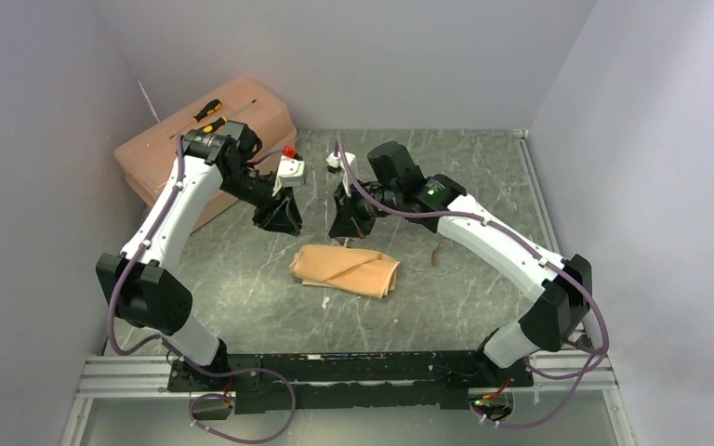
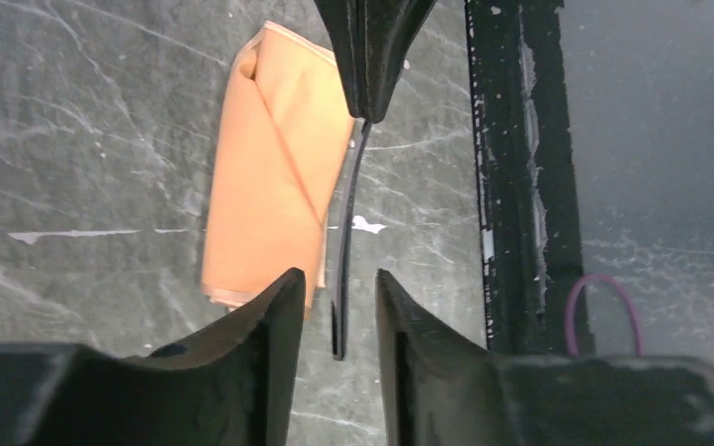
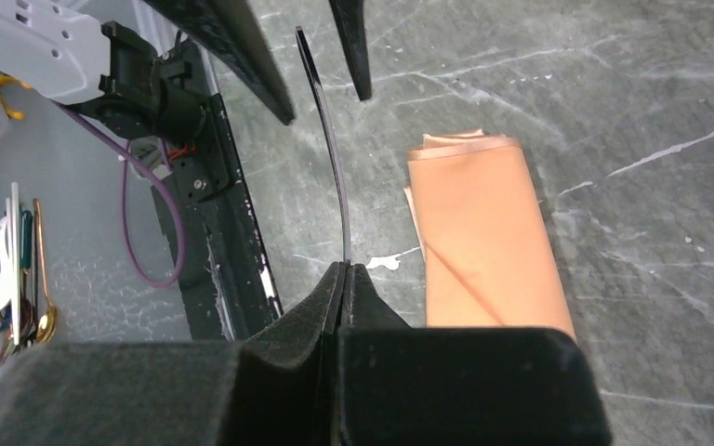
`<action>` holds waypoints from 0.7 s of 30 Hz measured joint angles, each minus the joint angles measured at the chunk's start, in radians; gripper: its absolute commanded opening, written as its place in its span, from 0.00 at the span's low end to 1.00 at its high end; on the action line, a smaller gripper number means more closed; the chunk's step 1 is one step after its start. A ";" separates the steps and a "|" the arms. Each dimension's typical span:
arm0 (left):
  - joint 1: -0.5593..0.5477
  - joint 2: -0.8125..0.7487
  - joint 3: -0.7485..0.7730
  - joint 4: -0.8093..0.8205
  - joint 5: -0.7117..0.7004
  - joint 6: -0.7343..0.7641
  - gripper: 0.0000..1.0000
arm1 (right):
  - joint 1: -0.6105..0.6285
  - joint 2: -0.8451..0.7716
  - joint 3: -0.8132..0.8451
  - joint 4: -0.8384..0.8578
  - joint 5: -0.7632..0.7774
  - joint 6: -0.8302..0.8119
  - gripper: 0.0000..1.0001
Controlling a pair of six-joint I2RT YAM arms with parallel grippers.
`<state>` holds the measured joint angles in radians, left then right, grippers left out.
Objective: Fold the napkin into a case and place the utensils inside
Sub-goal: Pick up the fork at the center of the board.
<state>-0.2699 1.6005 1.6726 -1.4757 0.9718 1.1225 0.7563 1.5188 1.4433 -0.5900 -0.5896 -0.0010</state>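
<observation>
Black right gripper (image 3: pixel 344 269), slim curved utensil (image 3: pixel 333 167)

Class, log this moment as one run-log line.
right gripper: shut on utensil | left gripper: open around its free end | case: folded, on table

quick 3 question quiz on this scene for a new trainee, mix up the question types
1. True or false: the right gripper is shut on one end of the thin utensil.
2. Where does the folded napkin case lie? A) on the pink toolbox B) flat on the table C) draped over the table's edge
3. Fill in: the jaws of the left gripper stand ___ around the utensil's other end, with a gap on each side.
Key: 1 true; 2 B; 3 open.
</observation>
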 measured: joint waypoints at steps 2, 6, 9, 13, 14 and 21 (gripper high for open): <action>-0.002 -0.005 0.000 0.007 0.000 -0.013 0.23 | 0.008 0.001 0.019 -0.005 0.005 -0.003 0.00; -0.018 -0.005 0.000 0.023 -0.012 -0.038 0.04 | 0.027 0.016 0.059 -0.011 0.018 -0.005 0.00; -0.042 -0.005 0.000 0.028 -0.047 -0.056 0.03 | 0.034 0.027 0.069 -0.019 0.049 -0.005 0.15; -0.079 -0.034 -0.049 0.119 -0.121 -0.066 0.03 | 0.035 0.037 0.075 -0.030 0.099 0.045 0.69; -0.085 -0.053 -0.081 0.155 -0.148 -0.066 0.03 | 0.034 0.037 0.078 -0.028 0.122 0.063 0.74; -0.106 -0.246 -0.241 0.432 -0.372 -0.011 0.03 | -0.084 0.030 0.108 -0.043 0.258 0.254 0.92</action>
<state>-0.3756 1.3540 1.4311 -1.0435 0.5995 1.1118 0.6724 1.5486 1.5517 -0.6334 -0.3313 0.2527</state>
